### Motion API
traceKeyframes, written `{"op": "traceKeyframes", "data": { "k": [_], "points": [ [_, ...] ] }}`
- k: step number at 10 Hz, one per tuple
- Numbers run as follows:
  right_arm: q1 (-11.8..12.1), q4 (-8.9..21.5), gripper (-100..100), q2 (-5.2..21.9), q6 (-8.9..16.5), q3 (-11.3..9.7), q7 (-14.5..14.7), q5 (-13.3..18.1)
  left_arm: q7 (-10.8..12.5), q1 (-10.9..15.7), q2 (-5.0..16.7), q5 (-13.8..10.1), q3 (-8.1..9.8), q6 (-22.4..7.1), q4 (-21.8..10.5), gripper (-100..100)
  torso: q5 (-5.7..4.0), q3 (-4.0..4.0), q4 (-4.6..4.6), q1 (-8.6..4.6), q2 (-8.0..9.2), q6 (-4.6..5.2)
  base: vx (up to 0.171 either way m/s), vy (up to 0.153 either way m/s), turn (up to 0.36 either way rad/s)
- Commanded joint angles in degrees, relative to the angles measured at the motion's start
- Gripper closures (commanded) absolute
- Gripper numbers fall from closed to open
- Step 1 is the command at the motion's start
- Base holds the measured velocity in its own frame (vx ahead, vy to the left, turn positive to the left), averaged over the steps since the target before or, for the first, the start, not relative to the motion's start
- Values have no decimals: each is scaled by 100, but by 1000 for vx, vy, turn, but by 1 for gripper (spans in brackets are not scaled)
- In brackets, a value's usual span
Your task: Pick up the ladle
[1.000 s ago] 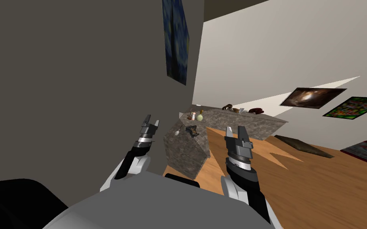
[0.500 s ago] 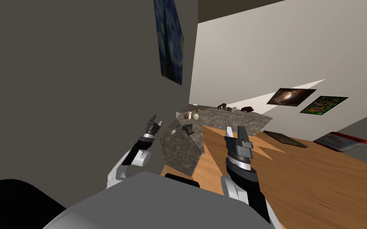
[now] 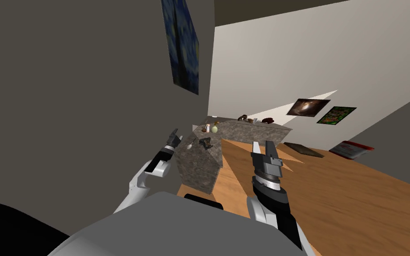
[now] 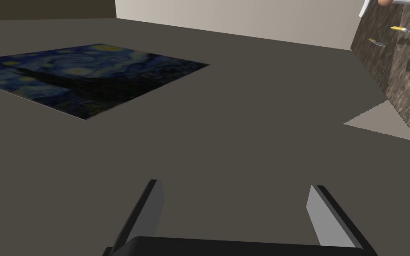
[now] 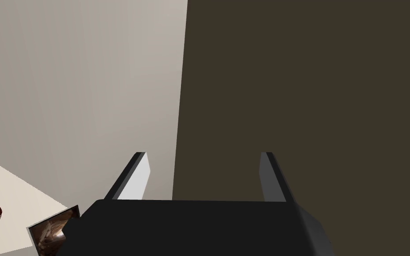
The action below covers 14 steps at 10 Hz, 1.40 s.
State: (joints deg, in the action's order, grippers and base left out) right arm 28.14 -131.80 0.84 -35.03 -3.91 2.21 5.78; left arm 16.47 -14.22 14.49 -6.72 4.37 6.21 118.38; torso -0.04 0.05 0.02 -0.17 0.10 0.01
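The ladle [image 3: 191,144], small and white with a thin handle, lies on the near end of a dark speckled stone counter [image 3: 199,166]. My left gripper [image 3: 175,133] is raised just left of that end, a short way from the ladle, beside a dark grey wall. Its fingers [image 4: 155,209] stand open with nothing between them [image 4: 235,184]. The left wrist view catches the counter's edge [image 4: 404,84] off to one side. My right gripper [image 3: 264,148] is held up over the wooden floor, right of the counter, open and empty [image 5: 202,153].
A dark grey wall [image 3: 88,89] with a blue night-sky picture [image 3: 181,49] stands close on my left. The counter bends away to the right and carries a small dark object [image 3: 206,142], bottles [image 3: 215,129] and brown things [image 3: 267,120]. Wooden floor [image 3: 333,200] spreads to the right.
My view has turned, so the counter and the wall pictures slid left. My left arm has stretched forward, its gripper now nearer the counter's near end. The right arm keeps its pose.
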Motion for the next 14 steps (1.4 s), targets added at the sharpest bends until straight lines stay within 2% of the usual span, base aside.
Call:
{"op": "traceKeyframes", "data": {
  "k": [1,2,3,4,5,6,7,8,9,10,12,13,14],
  "points": [
    [0,0,0,0,0,0,0,0,134,118,113,-23,57,-213,-132,-100,0,0,0,0,0,0,-20,-44,-81],
    [0,0,0,0,0,0,0,0,334,376,255,-25,127,-417,-357,-100,0,-1,0,3,-1,-2,-23,-70,-148],
    [0,0,0,0,0,0,0,0,334,376,255,-25,127,-532,-357,-100,-1,0,0,-5,-1,0,-20,-57,-65],
    [1,0,0,0,0,0,0,0,542,627,398,-26,202,-722,-591,-100,-1,0,0,-3,-1,-3,-24,-60,-144],
    [0,0,0,0,0,0,0,0,542,642,398,-26,202,-862,-591,-100,-1,0,0,-4,-1,0,-26,-53,-93],
    [0,0,0,0,0,0,0,0,755,884,541,-27,282,-1065,-807,-100,-1,1,0,-2,1,-3,-34,-69,-161],
    [0,0,0,0,0,0,0,0,755,914,541,-27,282,-1199,-833,-100,-2,2,1,-5,3,-1,-16,-50,-71],
    [1,0,0,0,0,0,0,0,973,1133,684,-25,369,-1363,-1070,-100,-1,0,0,0,0,-4,-11,-61,-141],
    [0,0,0,0,0,0,0,0,973,1187,684,-25,369,-1512,-1084,-100,-1,-2,-1,-2,-3,-1,-14,-49,-78],
    [1,0,0,0,0,0,0,0,1194,1419,826,-22,463,-1671,-1345,-100,0,-1,-1,0,-3,-4,-28,-61,-170],
    [1,0,0,0,0,0,0,0,1194,1462,826,-22,463,-1886,-1345,-100,-1,0,0,-1,-1,-4,-9,-37,-29],
    [1,0,0,0,0,1,0,0,1418,1734,967,-15,565,-2089,-1615,-100,1,-1,-1,9,-3,-6,-14,-45,-145],
    [0,0,0,0,0,0,0,0,1418,1734,967,-15,565,-2233,-1615,-100,1,-1,0,4,-1,-2,-10,-43,-102]
  ]
}}
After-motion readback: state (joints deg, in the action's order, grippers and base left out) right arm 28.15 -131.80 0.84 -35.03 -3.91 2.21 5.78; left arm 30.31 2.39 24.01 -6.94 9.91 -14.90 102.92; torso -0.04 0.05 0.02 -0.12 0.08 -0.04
